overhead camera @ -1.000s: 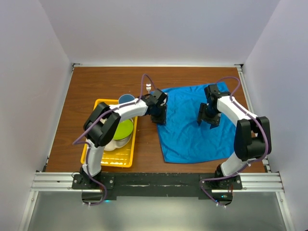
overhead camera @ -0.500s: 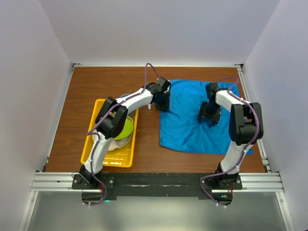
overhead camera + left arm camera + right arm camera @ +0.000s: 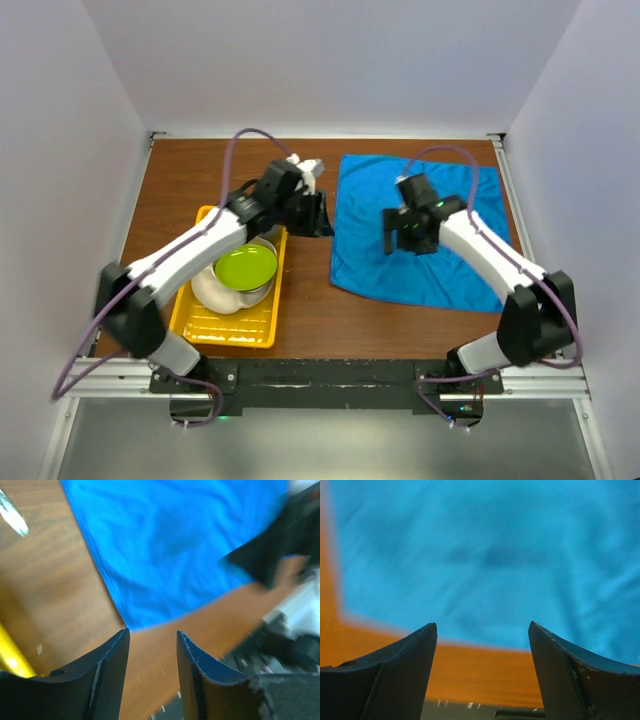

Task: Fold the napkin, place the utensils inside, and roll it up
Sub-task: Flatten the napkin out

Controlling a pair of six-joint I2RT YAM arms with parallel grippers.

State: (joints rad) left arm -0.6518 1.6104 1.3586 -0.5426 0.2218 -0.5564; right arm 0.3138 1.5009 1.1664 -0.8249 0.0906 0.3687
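The bright blue napkin lies spread flat on the wooden table, right of centre; it also fills the left wrist view and the right wrist view. My left gripper hovers open just off the napkin's left edge, over bare wood, with nothing between its fingers. My right gripper is open above the napkin's middle, also holding nothing. A silver tip, apparently the fork, shows on the wood at the left wrist view's top left corner; the left arm hides it from above.
A yellow tray sits at the left, holding a metal bowl with a green inside and a white bowl. The left arm stretches over the tray's far end. White walls enclose the table on three sides.
The napkin went from rumpled to flat, its far edge drawn back. Both grippers opened wider and let it go. The left arm swung left; the right gripper shifted left over the cloth.
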